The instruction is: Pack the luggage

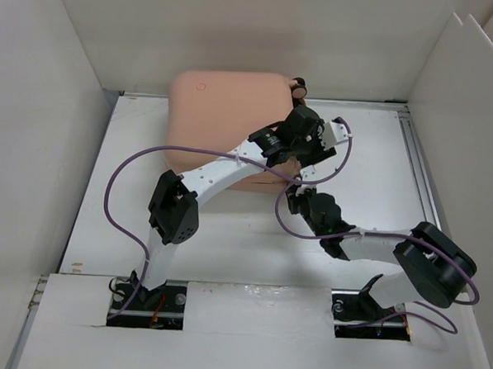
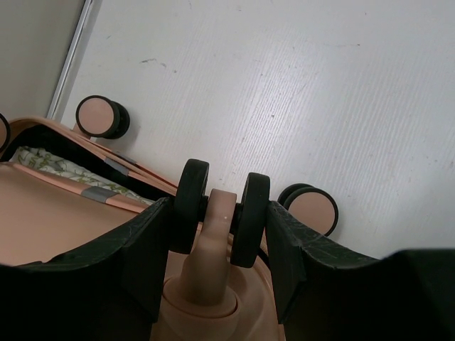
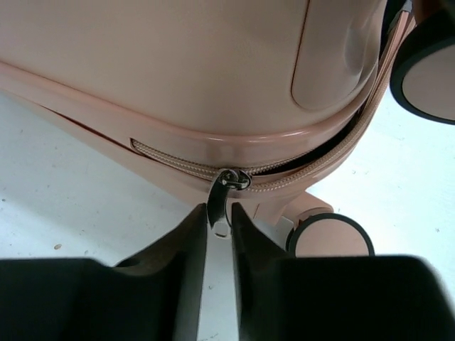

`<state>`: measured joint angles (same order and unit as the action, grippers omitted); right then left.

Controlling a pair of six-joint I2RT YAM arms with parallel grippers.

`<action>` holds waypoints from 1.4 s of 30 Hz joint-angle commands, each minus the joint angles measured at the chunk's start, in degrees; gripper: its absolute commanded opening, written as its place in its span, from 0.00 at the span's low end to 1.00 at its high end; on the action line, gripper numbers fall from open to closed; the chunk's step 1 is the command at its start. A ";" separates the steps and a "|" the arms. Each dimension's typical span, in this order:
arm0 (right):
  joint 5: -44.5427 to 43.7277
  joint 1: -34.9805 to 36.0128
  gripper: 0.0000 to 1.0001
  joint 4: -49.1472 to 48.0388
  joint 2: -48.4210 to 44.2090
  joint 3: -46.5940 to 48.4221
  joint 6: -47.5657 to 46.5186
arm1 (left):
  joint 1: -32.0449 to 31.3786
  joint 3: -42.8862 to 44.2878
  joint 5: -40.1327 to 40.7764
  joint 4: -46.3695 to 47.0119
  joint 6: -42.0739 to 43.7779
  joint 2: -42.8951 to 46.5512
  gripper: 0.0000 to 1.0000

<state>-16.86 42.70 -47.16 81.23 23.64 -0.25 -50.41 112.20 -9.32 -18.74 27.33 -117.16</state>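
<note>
From above, we see the luggage (image 1: 221, 117) lying flat at the 12 o'clock end of the white table (image 1: 372, 158), a little left of centre, with its lid down. The left arm (image 1: 218, 173) stretches across the shell's near edge, and the left jaws sit at its 3 o'clock side. The right arm (image 1: 376, 245) bends in from 4 o'clock, and the right jaws sit at the shell's 5 o'clock corner. From here we cannot tell how either pair of jaws stands.

In the left wrist view, the left jaws stand one on each side of a double wheel (image 2: 220, 209) on its pink stem, pressing against its two black outer faces and pinching it. Three more wheels show, one at 10 o'clock (image 2: 101, 117), one just to 3 o'clock (image 2: 313, 209) and one cut off by the left edge. At 9 o'clock the shell halves gape, and green-patterned cloth (image 2: 43, 160) shows in the gap.

In the right wrist view, the pink shell fills the upper frame. The right jaws are drawn almost together, pinching the metal zip pull (image 3: 223, 202) that hangs from the slider. To 3 o'clock of the slider the rows of teeth part.
</note>
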 commanded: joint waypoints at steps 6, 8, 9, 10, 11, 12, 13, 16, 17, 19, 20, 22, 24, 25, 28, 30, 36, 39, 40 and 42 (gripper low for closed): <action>-3.88 -2.27 0.39 -1.19 -0.99 3.16 2.53 | -1.44 1.26 -2.46 3.54 -3.43 7.39 0.00; -4.49 -2.27 0.37 -0.66 -0.37 3.78 2.54 | -1.44 1.26 -2.46 3.54 -3.43 7.39 0.00; -4.49 -1.75 0.28 -0.66 -0.37 3.78 3.15 | -1.44 1.26 -2.46 3.54 -3.43 7.39 0.00; -5.54 -1.74 0.22 -0.05 -0.37 3.78 3.15 | -1.44 1.26 -2.46 3.54 -3.43 7.39 0.00; -6.68 -1.22 0.17 0.48 -1.33 3.78 3.15 | -1.44 1.26 -2.46 3.54 -3.43 7.39 0.00; -9.48 -1.21 0.13 1.18 -2.03 3.78 3.15 | -1.44 1.26 -2.46 3.54 -3.43 7.39 0.00; -10.55 -0.69 0.11 2.49 -2.74 3.78 3.15 | -1.44 1.26 -2.46 3.54 -3.43 7.39 0.00; -13.45 -0.69 0.09 5.22 -5.29 3.17 3.94 | -1.44 1.26 -2.46 3.54 -3.43 7.39 0.00; -13.46 -0.69 0.07 5.75 -5.99 3.17 4.46 | -1.44 1.26 -2.46 3.54 -3.43 7.39 0.00; -14.07 -0.69 0.03 5.76 -6.00 2.55 4.47 | -1.44 1.26 -2.46 3.54 -3.43 7.39 0.00; -13.55 -0.69 0.00 5.76 -6.00 2.55 4.47 | -1.44 1.26 -2.46 3.54 -3.43 7.39 0.00; -12.85 -0.69 0.00 5.76 -4.69 2.55 4.47 | -1.44 1.26 -2.46 3.54 -3.43 7.39 0.00; -12.05 -0.69 0.00 5.76 -4.07 3.17 4.47 | -1.44 1.26 -2.46 3.54 -3.43 7.39 0.00; -12.05 -0.69 0.00 5.76 -4.06 3.17 4.47 | -1.44 1.26 -2.46 3.54 -3.43 7.39 0.00; -12.66 -0.16 0.09 6.63 -5.54 2.65 4.47 | -1.44 1.26 -1.93 3.54 -3.43 7.39 0.00; -14.86 -0.16 0.12 7.69 -7.04 1.42 4.99 | -1.44 1.26 -1.93 3.54 -3.43 7.39 0.00; -11.28 -1.21 0.12 7.69 -8.55 0.53 3.07 | -1.44 0.74 -1.93 3.54 -3.43 7.39 0.00; -8.81 -1.74 0.23 7.69 -7.06 1.06 2.54 | -1.44 0.74 -1.93 3.54 -3.43 7.39 0.00; -8.19 -1.74 0.25 7.69 -7.05 1.06 2.54 | -1.44 0.74 -1.93 3.54 -3.43 7.39 0.00; -8.19 -1.74 0.29 7.69 -7.05 1.06 2.54 | -1.44 0.74 -1.93 3.54 -3.43 7.39 0.00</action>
<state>-21.61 42.48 -38.13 74.30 24.29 3.25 -50.52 112.14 -9.65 -18.55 27.14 -117.16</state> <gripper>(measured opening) 0.286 0.465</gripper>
